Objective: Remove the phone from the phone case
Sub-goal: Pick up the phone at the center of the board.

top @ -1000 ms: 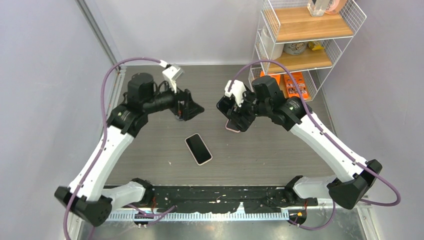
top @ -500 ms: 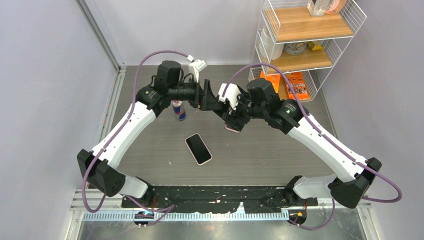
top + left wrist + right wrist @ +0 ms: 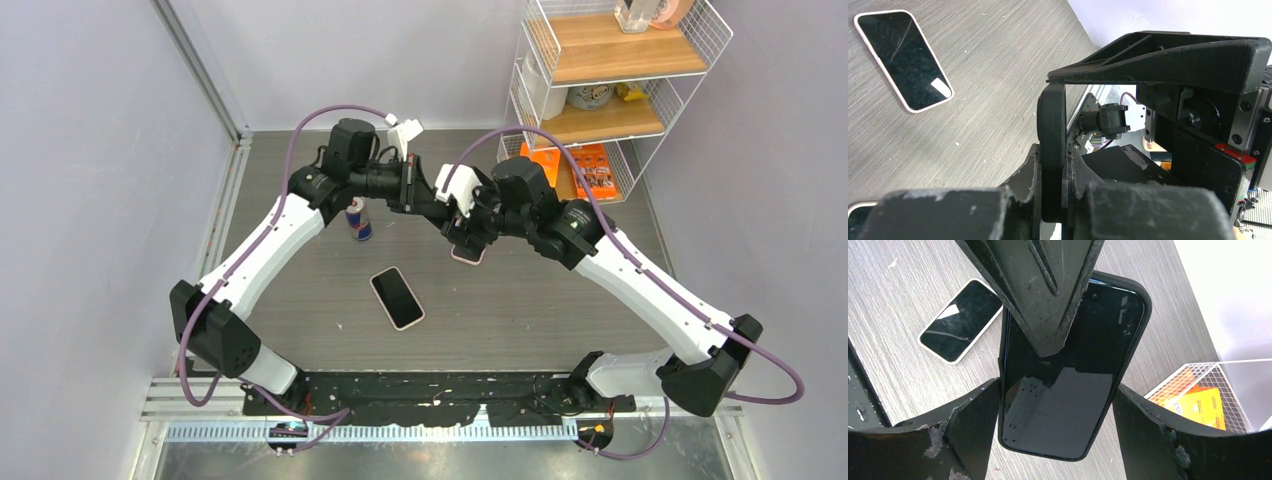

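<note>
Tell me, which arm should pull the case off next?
Probably right. The left tool is pinched over the whole cased phone, ready to take it over, while the right tool clamps its sides, holding it steady.

walls (image 3: 100, 200): pale lilac | table (image 3: 520, 310): grey woodgrain | shelf (image 3: 600, 50): white wire

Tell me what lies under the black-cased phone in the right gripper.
Below the black-cased phone show the grey table and, off to the side, a white-edged phone lying screen up. The table directly beneath is covered; overhead, a pinkish edge peeks out there.
</note>
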Motion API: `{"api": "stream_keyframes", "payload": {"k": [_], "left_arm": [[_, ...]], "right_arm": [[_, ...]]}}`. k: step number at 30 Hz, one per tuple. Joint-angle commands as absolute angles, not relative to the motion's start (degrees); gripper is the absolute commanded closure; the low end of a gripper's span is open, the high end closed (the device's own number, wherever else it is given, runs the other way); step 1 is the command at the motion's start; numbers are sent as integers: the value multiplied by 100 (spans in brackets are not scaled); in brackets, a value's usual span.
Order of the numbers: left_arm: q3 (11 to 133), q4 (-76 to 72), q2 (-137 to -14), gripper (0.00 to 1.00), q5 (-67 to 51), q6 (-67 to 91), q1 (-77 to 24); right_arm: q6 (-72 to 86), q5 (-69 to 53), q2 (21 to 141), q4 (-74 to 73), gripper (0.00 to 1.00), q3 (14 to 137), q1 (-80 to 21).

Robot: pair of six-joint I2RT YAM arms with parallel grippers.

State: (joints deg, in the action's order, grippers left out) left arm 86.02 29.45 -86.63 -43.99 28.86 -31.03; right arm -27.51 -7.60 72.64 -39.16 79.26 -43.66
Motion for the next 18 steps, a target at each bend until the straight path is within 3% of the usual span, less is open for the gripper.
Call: {"api": "stream_keyframes", "payload": {"k": [1,3,5,7,8,9,11,18], "left_arm": [[8766,2686,-8714,100,-4679,2648,-3133],[8712,2689,-8639,100,-4742,2521,-3138],[8620,2665,-8495,100,-4772,2353,-3137],[8521,2664,-8313,100,-4761,2124,-3129],[8466,2670,-8220,100,-4744,2017,-3129],[8419,2679,-8111,100,-4736,1928,-3122],[8311,2728,-7868,100,-4718,1699,-3112],[7923,2886,-7043,100,-4810,822,-3028]], "right_arm": [[-2696,-862,7072,-3371,94,7968,-4430],[-2652,-850,7048,-3398,91,7957,-4430],[-2628,-811,7018,-3442,70,7967,-4425],[-2602,-762,6950,-3481,36,7969,-4429],[-2593,-754,6892,-3498,29,7975,-4429],[-2582,-742,6827,-3542,16,7978,-4430],[-2568,-744,6742,-3623,3,8002,-4430],[-2591,-927,6416,-4018,5,8179,-4421]]}}
